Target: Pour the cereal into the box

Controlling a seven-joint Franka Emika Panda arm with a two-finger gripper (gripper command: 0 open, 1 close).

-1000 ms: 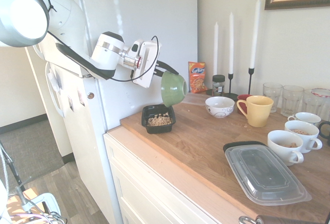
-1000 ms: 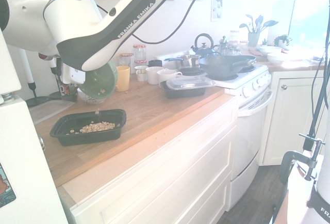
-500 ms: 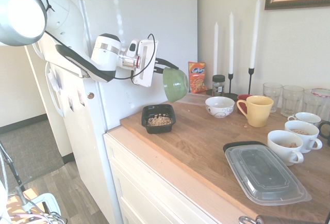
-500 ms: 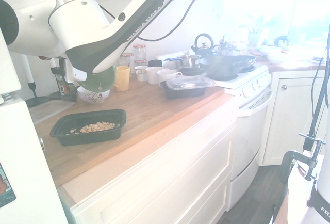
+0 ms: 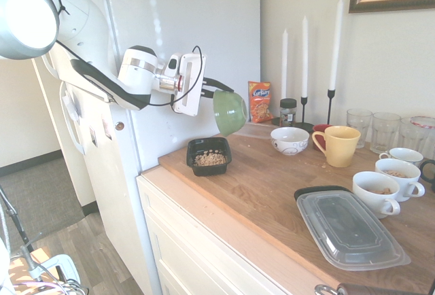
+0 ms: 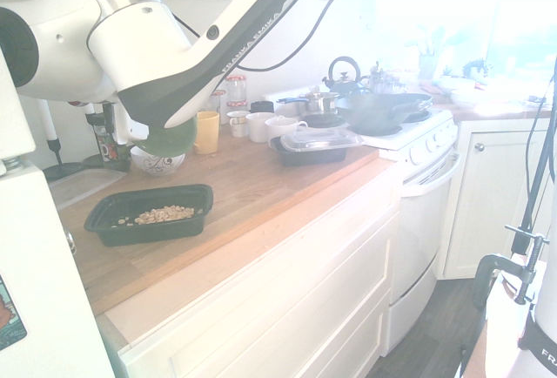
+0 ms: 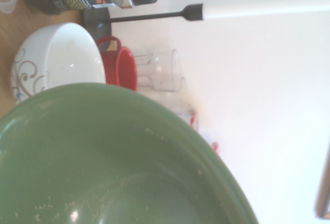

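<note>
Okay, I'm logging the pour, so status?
Gripper shut on green ceramic bowl, tilted. Beige cereal pieces inside small black plastic box. Nothing visibly blocking between them.

In the first exterior view, we see open air above the small black plastic tray (image 5: 209,157) at centre; tall white candles (image 5: 336,47) and the yellow ceramic mug (image 5: 338,146) obstruct the right.

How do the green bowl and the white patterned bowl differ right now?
The green bowl is held tilted in the air; the white patterned bowl stands upright on the counter. The green one looks plain, while the white one carries a swirl pattern. Both are round and open-topped.
</note>
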